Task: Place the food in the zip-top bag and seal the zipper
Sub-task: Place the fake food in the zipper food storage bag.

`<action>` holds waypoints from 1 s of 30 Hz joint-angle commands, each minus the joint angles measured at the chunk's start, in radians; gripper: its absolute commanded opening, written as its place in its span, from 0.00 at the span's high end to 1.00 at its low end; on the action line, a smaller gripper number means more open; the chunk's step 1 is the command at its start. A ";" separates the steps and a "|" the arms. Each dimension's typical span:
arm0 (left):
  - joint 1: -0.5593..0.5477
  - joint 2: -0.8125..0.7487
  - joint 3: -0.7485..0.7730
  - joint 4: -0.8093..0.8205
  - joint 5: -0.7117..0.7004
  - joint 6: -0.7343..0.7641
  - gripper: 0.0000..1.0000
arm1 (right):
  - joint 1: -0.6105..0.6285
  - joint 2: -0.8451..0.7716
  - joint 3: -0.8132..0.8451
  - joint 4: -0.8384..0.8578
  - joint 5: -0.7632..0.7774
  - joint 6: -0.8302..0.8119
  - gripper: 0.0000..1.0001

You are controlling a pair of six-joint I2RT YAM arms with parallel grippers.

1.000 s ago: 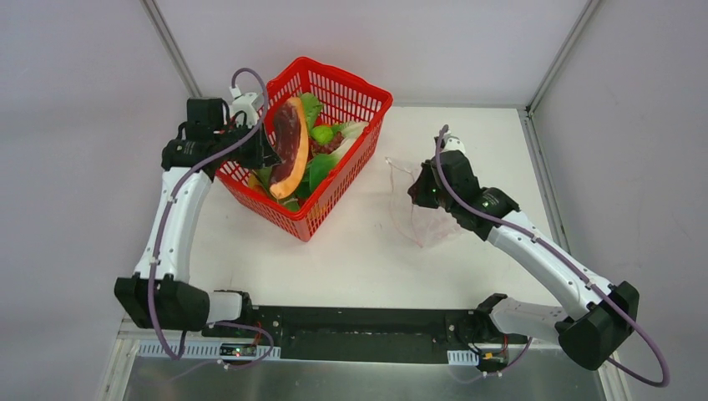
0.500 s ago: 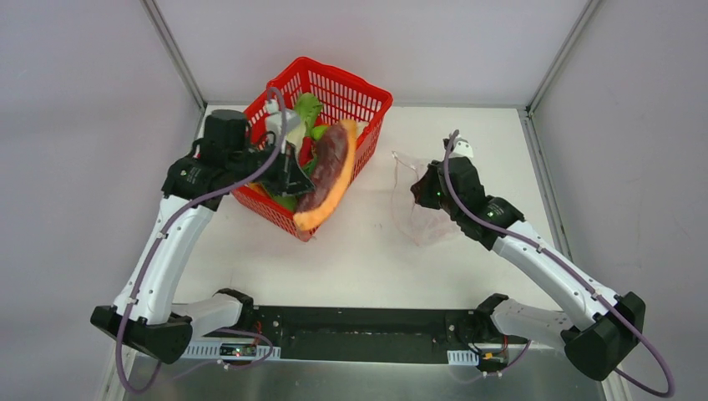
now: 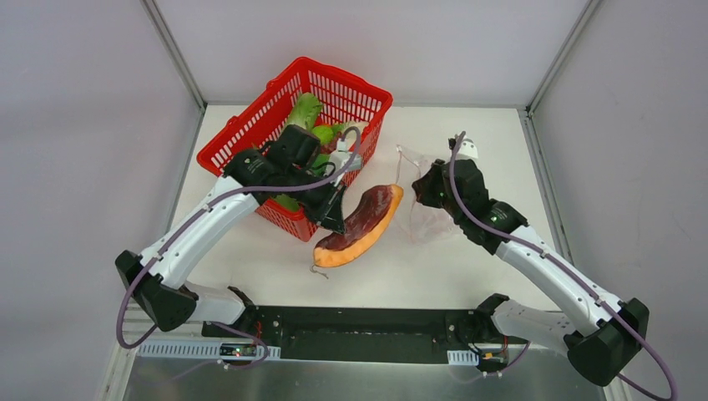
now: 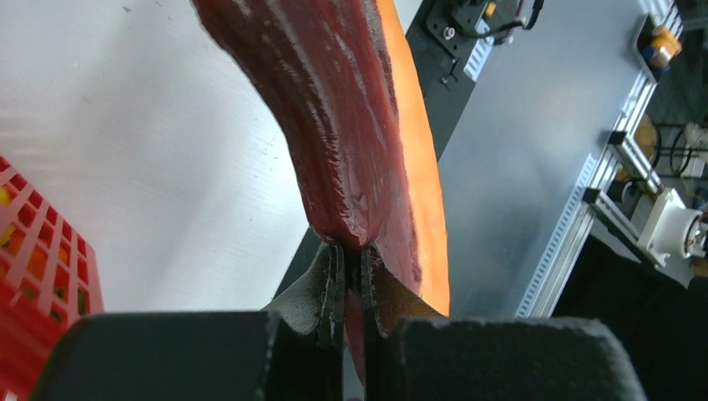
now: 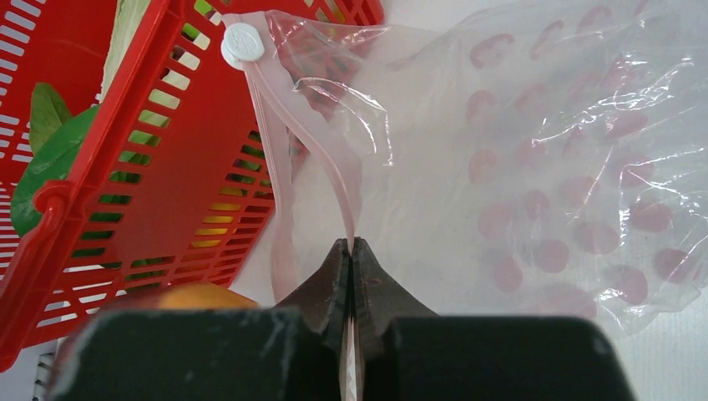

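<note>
The left gripper [image 4: 351, 261] is clenching one long side of the bun with sausage [image 4: 351, 125]. It is holding it out above the table [image 3: 417, 271] at the centre of the overhead view, between the red basket [image 3: 367, 109] at upper left and the bag [image 3: 415, 224] on the right. The right gripper [image 5: 351, 251] is pinching one side of the bag's pink zipper [image 5: 331, 180], and the two strips are parting below the white slider [image 5: 240, 42]. Green leaves [image 3: 305, 109] are lying in the basket.
</note>
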State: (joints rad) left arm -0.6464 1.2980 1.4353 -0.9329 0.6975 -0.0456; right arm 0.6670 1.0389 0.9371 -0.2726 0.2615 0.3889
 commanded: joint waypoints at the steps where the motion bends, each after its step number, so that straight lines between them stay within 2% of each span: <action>1: -0.068 0.073 0.107 -0.091 -0.079 0.074 1.00 | -0.004 -0.034 -0.005 0.046 0.012 0.007 1.00; 12: -0.091 0.209 0.190 -0.052 -0.119 0.049 1.00 | -0.004 -0.062 -0.035 0.048 -0.099 -0.044 1.00; 24: -0.140 0.378 0.370 -0.172 -0.152 0.026 1.00 | 0.003 -0.107 -0.052 0.069 -0.215 -0.132 1.00; 30: -0.186 0.413 0.431 -0.253 -0.113 0.105 1.00 | 0.006 -0.103 -0.070 0.076 -0.205 -0.144 1.00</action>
State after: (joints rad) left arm -0.8001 1.7096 1.8042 -1.1007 0.5434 -0.0029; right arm 0.6674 0.9527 0.8841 -0.2546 0.0692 0.2756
